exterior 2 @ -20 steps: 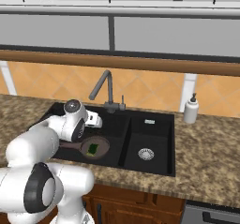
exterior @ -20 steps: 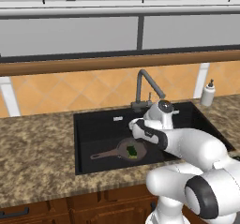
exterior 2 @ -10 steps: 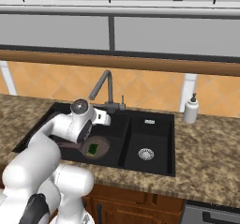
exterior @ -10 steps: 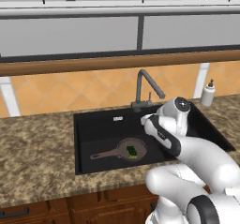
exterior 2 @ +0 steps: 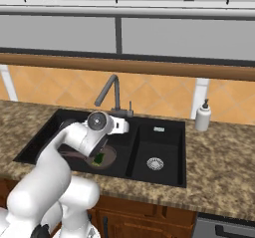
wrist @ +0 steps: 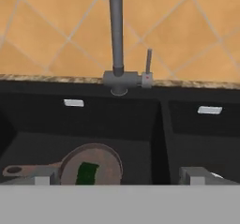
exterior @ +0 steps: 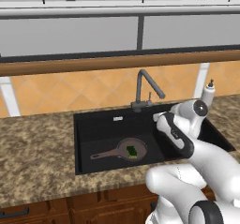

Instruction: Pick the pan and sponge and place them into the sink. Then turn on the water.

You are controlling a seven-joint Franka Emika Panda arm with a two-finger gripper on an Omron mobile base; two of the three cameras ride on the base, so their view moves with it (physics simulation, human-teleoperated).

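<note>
- Inside the black double-basin sink's (exterior: pixel 89 124) left basin lies the round dark brown-grey frying pan (exterior: pixel 123 150), with the dark green rectangular sponge (exterior: pixel 132 151) on it.
- Above that basin, the pincer (wrist: pixel 120 175) hangs spread and empty, facing the dark grey gooseneck faucet (wrist: pixel 117 40).

The granite bench (exterior: pixel 37 148) holds a black sink (exterior: pixel 93 164) at centre and a soap bottle (exterior: pixel 208 93) at 2 o'clock.
</note>
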